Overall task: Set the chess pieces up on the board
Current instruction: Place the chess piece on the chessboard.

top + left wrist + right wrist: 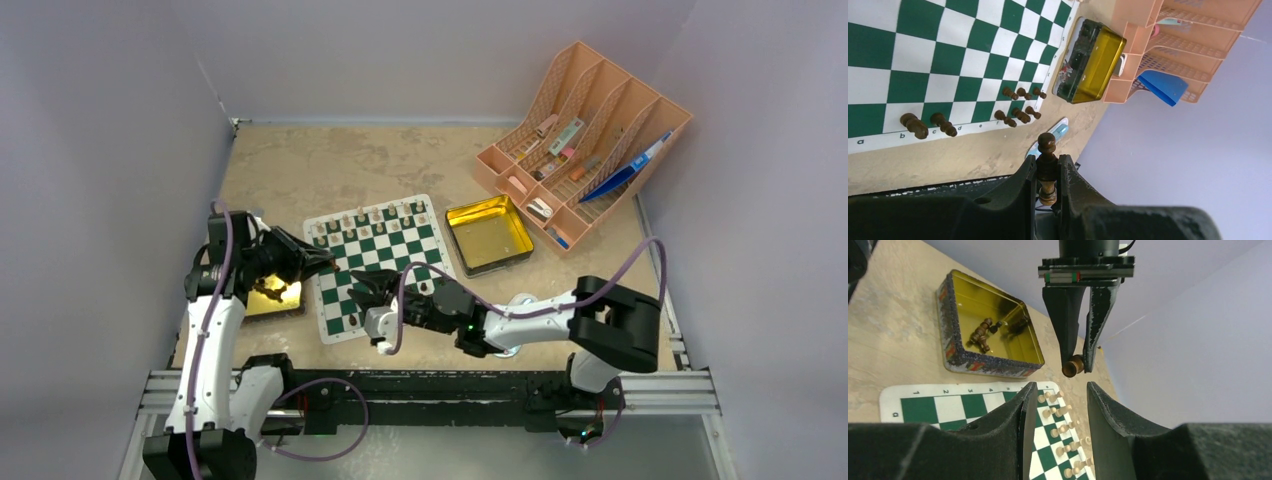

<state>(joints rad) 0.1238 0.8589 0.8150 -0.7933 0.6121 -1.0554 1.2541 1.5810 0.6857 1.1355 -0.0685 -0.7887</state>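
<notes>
Tan table [300, 160]: left pincer [1047, 161] pinches a dark chess piece [1046, 144], right pincer [1060, 388] spread apart.

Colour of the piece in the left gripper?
Dark brown chess piece, clamped in the left gripper; clearest in the left wrist view.

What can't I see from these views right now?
Top view: the left gripper covers most of the near tin; chess pieces too small to tell types.
Left wrist: the board runs off the top and left edges.
Right wrist: the right gripper blocks much of the board.
</notes>
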